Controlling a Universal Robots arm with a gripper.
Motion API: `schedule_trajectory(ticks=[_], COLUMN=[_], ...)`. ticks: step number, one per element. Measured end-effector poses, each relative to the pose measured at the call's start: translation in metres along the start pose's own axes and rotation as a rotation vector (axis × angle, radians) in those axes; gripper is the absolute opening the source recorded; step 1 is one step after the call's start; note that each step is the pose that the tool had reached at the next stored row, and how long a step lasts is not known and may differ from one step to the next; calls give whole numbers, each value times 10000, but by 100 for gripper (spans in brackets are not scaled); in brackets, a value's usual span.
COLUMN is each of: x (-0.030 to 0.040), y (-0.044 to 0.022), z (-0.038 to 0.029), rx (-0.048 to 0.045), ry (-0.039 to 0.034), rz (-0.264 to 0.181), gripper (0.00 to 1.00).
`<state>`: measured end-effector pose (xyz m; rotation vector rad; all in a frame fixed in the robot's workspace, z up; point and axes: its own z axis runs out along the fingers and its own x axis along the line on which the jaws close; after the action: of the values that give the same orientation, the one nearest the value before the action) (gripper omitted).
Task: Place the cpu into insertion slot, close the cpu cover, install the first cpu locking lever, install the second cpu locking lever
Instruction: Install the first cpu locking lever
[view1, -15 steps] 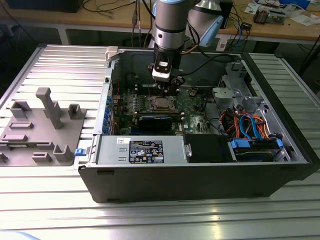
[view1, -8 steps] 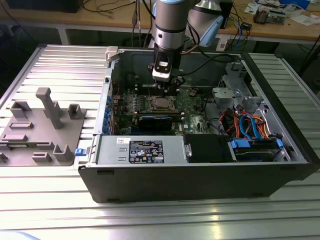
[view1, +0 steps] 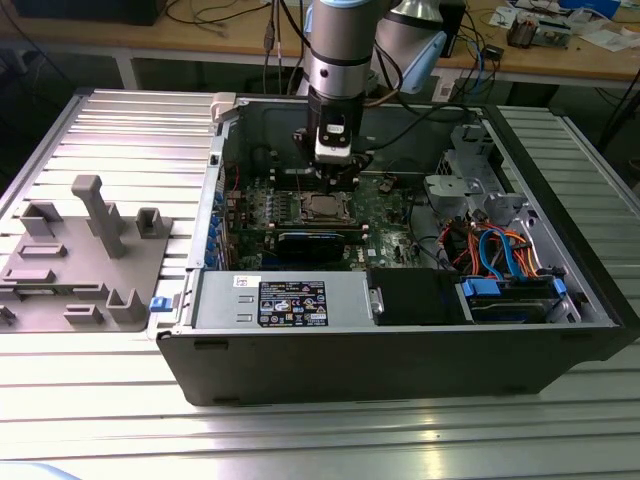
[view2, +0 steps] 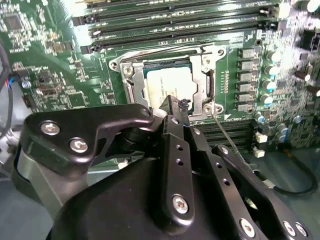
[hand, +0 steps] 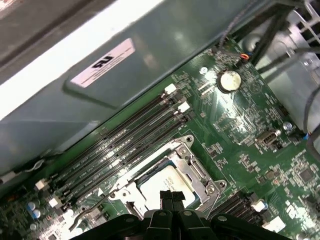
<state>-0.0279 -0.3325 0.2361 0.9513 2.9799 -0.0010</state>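
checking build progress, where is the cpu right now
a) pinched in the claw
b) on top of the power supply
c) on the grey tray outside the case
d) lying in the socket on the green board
d: the cpu lies flat in the insertion slot on the green board, while the claw is just over it, shut with nothing in it.

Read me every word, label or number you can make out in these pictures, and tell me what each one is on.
Nothing here reads reliably.
Black sticker on the grey power supply box: print too small.
Small white label beside it: too small.
White label on the case wall: dark mark, blurred.
Motherboard print: too small.
cpu top: no legible marking.
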Motion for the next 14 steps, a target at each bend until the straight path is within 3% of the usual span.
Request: schedule_trajectory(ticks=[4,10,14], x=[0,2,2], y=[0,2,2], z=[1,-22,-22], rx=[-75,-76,-87], ry=[-96,-105,-100], rz=[-181,-331,-1053], gripper=[11,11,11])
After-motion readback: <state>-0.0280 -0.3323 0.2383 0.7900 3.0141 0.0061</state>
